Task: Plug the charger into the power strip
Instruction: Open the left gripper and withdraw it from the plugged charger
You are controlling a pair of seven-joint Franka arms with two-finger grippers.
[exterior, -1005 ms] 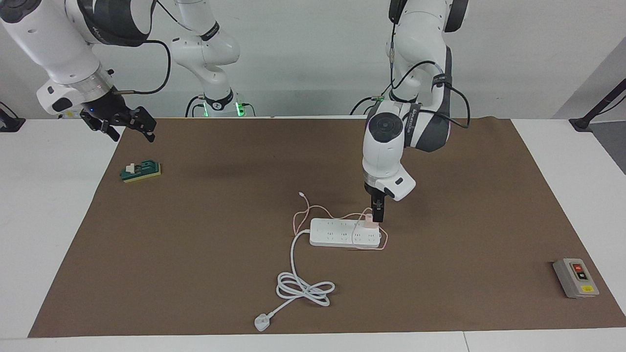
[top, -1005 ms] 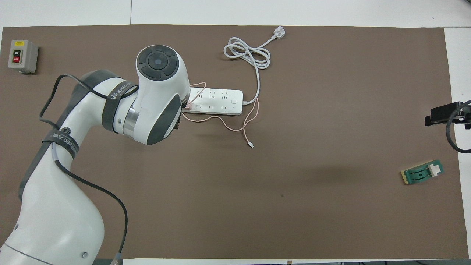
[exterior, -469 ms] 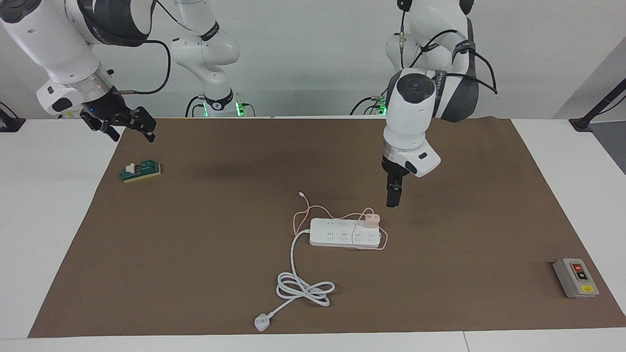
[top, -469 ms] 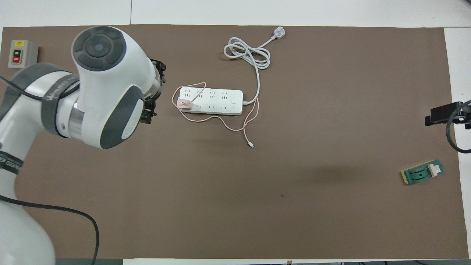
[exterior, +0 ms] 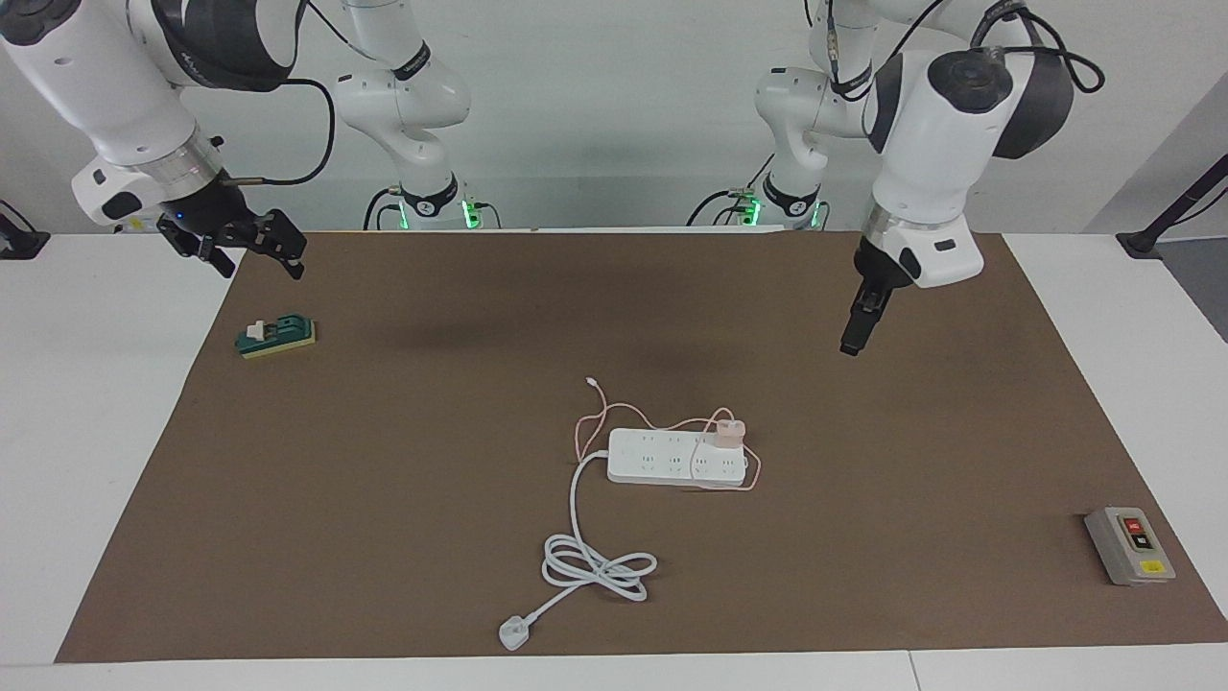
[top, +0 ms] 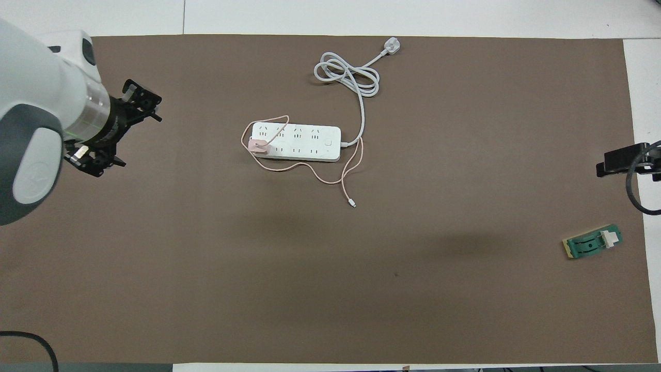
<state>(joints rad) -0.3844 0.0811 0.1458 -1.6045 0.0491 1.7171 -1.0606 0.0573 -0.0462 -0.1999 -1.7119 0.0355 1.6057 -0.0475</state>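
Now, in the facing view, the charger sits upright on the power strip, at the end of the strip toward the left arm's end of the worktop, and it looks plugged into a socket there. Its thin pink cable loops around the strip and ends in a small connector on the brown mat, nearer to the robots than the strip. The left end effector hangs in the air over the bare mat with nothing in it, well apart from the charger; seen edge-on, its fingers do not show a gap here. The right end effector waits over the mat's corner near the robots, with fingers spread and empty, over a spot near the small green block. The grey button box lies toward the left arm's end, farther from the robots. In the overhead view, the left end effector shows its two fingers wide apart and holds nothing. The charger rests on the power strip, and the strip's thick white cord runs to a coil and a white plug farther from the robots. Only a dark part of the right end effector shows at the edge.
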